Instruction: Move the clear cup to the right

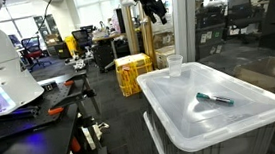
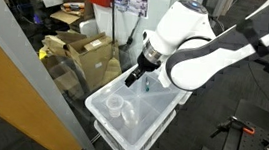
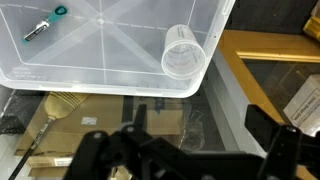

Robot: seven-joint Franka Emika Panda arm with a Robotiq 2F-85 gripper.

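Observation:
The clear cup (image 1: 175,64) is small, translucent and tapered. It stands upright near a corner of the white bin lid (image 1: 181,113). It also shows in the other exterior view (image 2: 117,105) and in the wrist view (image 3: 182,52). My gripper (image 1: 151,5) hangs high above the bin, well apart from the cup; it also shows in an exterior view (image 2: 134,77). In the wrist view its dark fingers (image 3: 190,150) are spread wide with nothing between them. A teal-capped marker pen (image 1: 215,99) lies on the lid, away from the cup, and shows in the wrist view (image 3: 44,25).
The lid (image 3: 100,60) tops a stack of white bins (image 2: 128,135). Cardboard boxes (image 2: 82,49) and a glass partition stand beside the stack. Yellow crates (image 1: 132,72) sit on the floor behind it. A workbench with tools (image 1: 30,106) stands across the aisle.

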